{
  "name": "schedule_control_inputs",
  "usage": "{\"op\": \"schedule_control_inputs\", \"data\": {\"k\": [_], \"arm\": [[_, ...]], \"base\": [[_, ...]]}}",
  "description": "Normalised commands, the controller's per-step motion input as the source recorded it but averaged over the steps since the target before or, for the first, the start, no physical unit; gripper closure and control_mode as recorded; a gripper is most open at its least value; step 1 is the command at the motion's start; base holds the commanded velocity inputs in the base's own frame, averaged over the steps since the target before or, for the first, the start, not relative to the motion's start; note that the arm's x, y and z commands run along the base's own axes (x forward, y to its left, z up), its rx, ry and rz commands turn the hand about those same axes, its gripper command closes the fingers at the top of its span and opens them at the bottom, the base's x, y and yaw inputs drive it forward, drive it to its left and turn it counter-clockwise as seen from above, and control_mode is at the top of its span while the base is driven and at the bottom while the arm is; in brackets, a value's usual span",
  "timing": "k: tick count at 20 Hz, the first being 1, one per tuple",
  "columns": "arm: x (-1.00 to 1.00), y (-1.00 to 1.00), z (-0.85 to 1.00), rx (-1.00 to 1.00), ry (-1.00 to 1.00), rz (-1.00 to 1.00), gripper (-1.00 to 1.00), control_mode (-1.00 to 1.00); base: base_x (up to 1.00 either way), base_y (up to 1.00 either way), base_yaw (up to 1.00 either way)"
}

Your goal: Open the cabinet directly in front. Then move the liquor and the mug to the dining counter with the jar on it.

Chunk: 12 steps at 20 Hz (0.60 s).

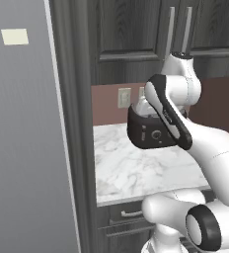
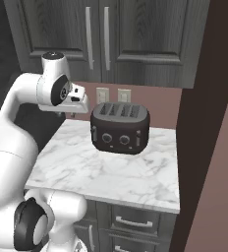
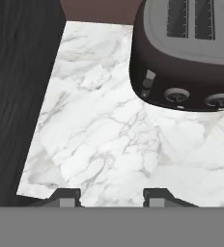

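Note:
The dark grey wood-grain cabinet [image 2: 145,29] hangs straight ahead, both doors shut. Its two silver bar handles [image 2: 89,37] run side by side at the door seam. The same cabinet [image 1: 129,29] shows above the arm in the left base view. My gripper [image 2: 80,106] hovers below the cabinet, over the left part of the small marble counter. It points down and holds nothing. In the hand view my gripper [image 3: 111,195] is open, its tips apart over bare marble. The liquor, the mug, the jar and the dining counter are out of view.
A black four-slot toaster [image 2: 120,127] stands at the back of the small marble counter [image 2: 111,172], right of my hand. Two wall outlets [image 2: 102,94] sit behind it. Grey base drawers [image 2: 135,221] lie below. A tall grey panel [image 1: 22,148] flanks the left, a dark brown wall [image 2: 209,147] the right.

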Motion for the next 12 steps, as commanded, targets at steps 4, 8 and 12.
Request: {"op": "schedule_control_inputs", "data": {"k": [4, 8, 12], "arm": [[-0.08, 0.0, 0.1, 0.0, -0.08, 0.02, -1.0, -1.0], [-0.34, -0.03, 0.41, 0.0, -0.32, 0.06, -1.0, -1.0], [-0.44, -0.06, 0.43, -0.01, -0.41, 0.08, -1.0, -1.0]], "base": [[0.0, 0.0, 0.0], [0.0, 0.0, 0.0], [0.0, 0.0, 0.0]]}}
